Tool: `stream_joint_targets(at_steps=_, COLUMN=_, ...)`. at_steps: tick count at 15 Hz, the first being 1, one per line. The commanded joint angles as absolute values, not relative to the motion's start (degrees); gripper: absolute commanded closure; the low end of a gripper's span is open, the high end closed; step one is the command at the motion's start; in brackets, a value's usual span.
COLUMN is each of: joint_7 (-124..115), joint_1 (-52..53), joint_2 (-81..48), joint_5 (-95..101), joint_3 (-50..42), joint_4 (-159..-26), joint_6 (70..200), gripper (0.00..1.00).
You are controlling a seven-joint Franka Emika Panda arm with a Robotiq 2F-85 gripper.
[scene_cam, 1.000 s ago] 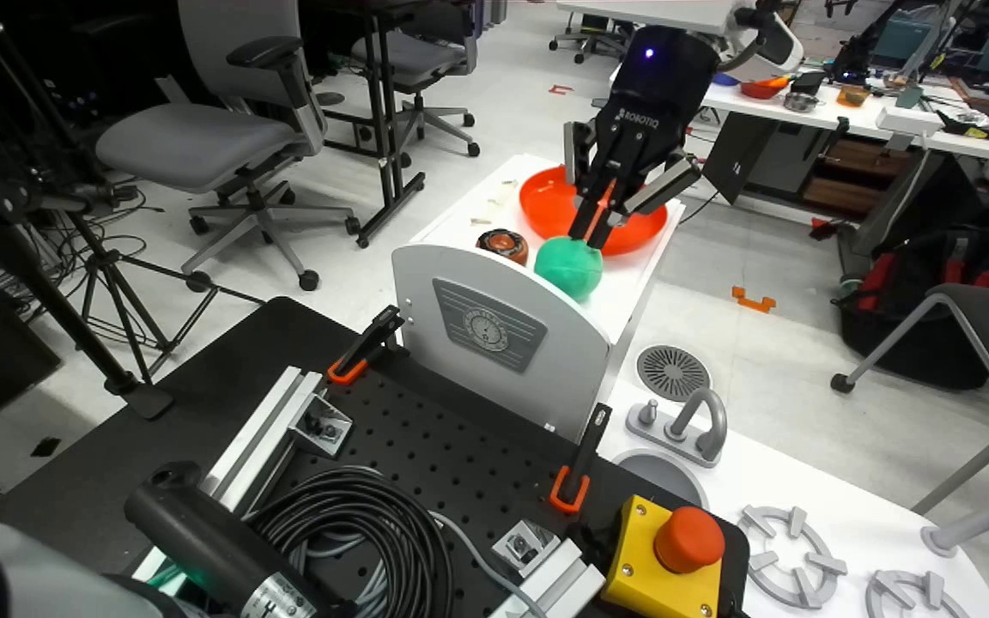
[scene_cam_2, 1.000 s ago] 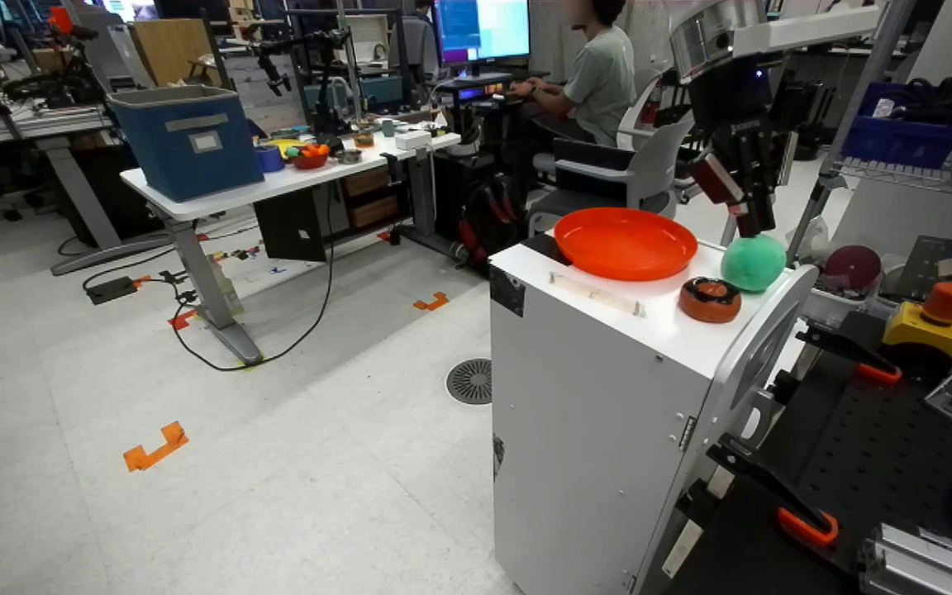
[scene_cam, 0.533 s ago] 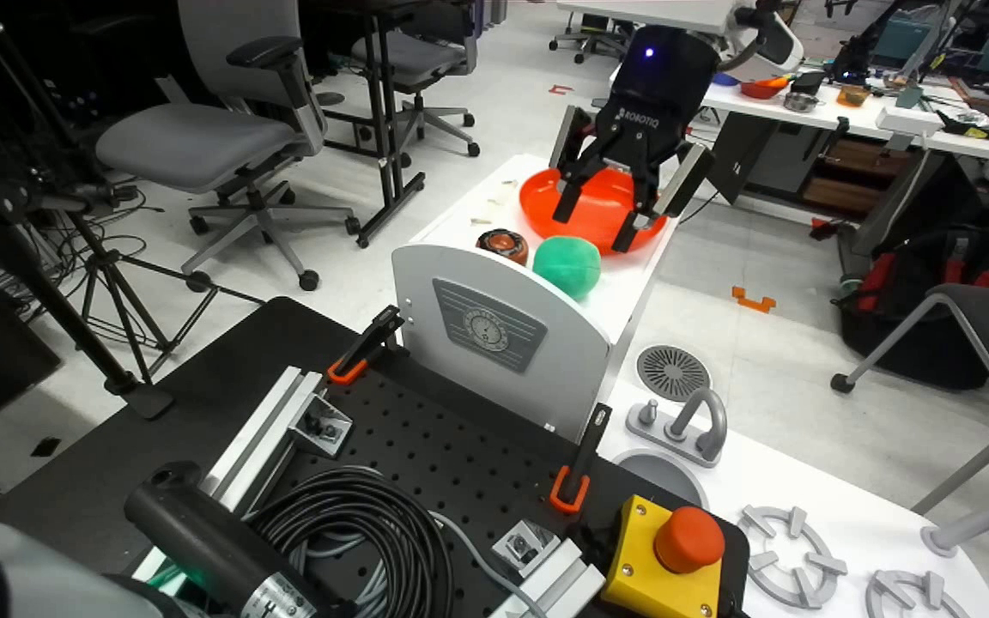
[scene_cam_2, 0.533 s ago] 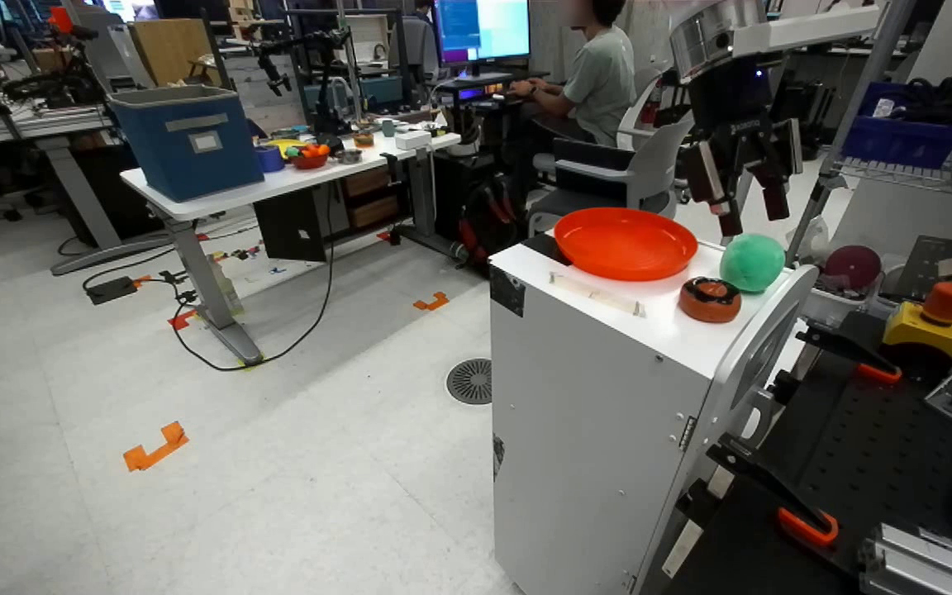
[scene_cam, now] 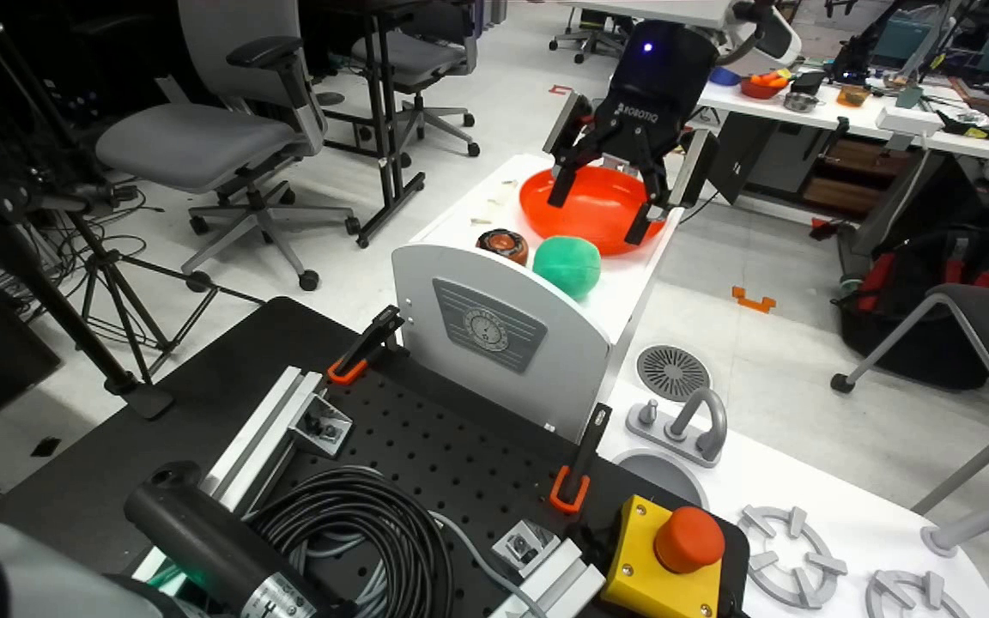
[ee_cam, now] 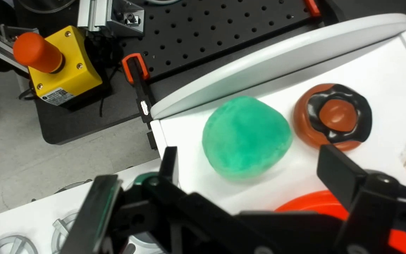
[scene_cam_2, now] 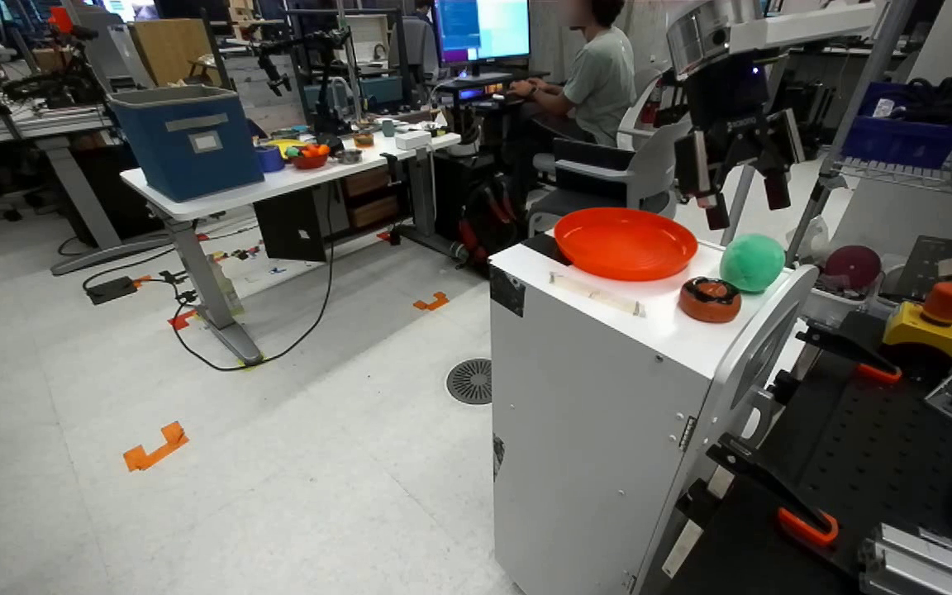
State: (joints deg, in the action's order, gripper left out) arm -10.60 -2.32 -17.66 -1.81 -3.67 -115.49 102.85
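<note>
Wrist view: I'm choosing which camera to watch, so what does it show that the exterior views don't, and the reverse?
Wrist view only: the white rectangular printed label on the yellow boxy button housing.

Exterior only: the blue boxy fabric bin and grey cushioned office chair.

Shared: the green rounded soft-looking ball, round brown thing with a glossy black ring, round glossy orange-red plate and open black claw.

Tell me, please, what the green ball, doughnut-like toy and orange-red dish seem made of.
Green ball: perhaps plush or foam; matte, mottled, without sharp highlights. Doughnut-like toy: probably plastic or rubber; glossy, with highlights on its black ring. Orange-red dish: likely plastic; smooth, evenly coloured, slight sheen.
</note>
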Motion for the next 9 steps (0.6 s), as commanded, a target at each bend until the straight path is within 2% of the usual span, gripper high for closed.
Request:
stream_joint_targets(at_steps=1, joint_7=-10.0, joint_1=-2.6, joint_2=-17.5, joint_5=-2.5, joint_3=-3.7, joint_4=-115.0, joint_6=101.6, gripper=0.00)
stream_joint_targets(at_steps=9, joint_7=-10.0, joint_1=-2.9, joint_2=-18.9, joint_5=-2.5, joint_3=-4.0, joint_4=-114.7, joint_6=101.3, gripper=0.00)
